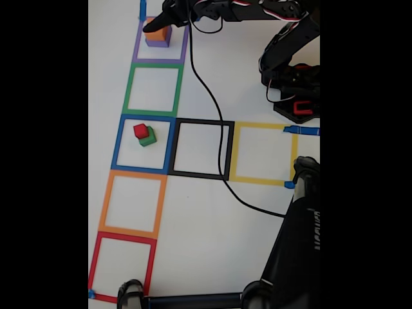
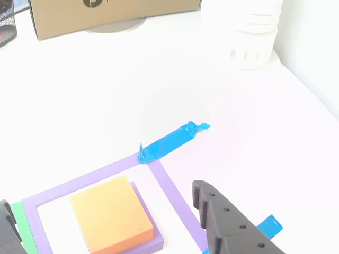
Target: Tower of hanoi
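From my remote station, the fixed view shows a column of tape squares down the left of the white table (image 1: 212,257): purple, green, blue, orange and red from top to bottom, with a black square (image 1: 201,149) and a yellow square (image 1: 262,153) running right from the blue one. In the purple square (image 1: 160,40) the orange cube (image 1: 156,32) sits on the purple cube (image 1: 161,43). In the blue square (image 1: 143,143) the red cube (image 1: 141,131) rests on the green cube (image 1: 149,137). The pincer (image 1: 154,26) hangs just over the orange cube, its arm reaching in from the upper right, a black cable trailing down across the black square.

In the other view I see the orange cube (image 2: 112,214) from close above, the purple cube (image 2: 150,244) edging out beneath it, one dark finger (image 2: 225,222) to its right and another (image 2: 8,227) at the left edge, well apart and touching nothing. Blue tape (image 2: 172,142) marks the corner of the purple square. A cardboard box (image 2: 106,16) at the top carries a dark logo I cannot read.
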Motion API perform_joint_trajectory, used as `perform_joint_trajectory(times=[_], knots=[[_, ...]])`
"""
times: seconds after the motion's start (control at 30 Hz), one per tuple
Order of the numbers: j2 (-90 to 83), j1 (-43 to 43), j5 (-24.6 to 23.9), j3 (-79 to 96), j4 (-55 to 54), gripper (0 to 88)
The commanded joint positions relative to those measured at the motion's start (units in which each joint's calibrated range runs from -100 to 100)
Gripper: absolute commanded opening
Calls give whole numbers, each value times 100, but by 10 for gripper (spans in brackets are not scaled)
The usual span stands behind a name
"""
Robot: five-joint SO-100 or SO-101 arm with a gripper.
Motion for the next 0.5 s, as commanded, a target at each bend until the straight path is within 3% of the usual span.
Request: perform_joint_trajectory(times=[0.0,0.47], knots=[[597,-43,0,154,-1546,441],[2559,-206,0,290,-3764,436]])
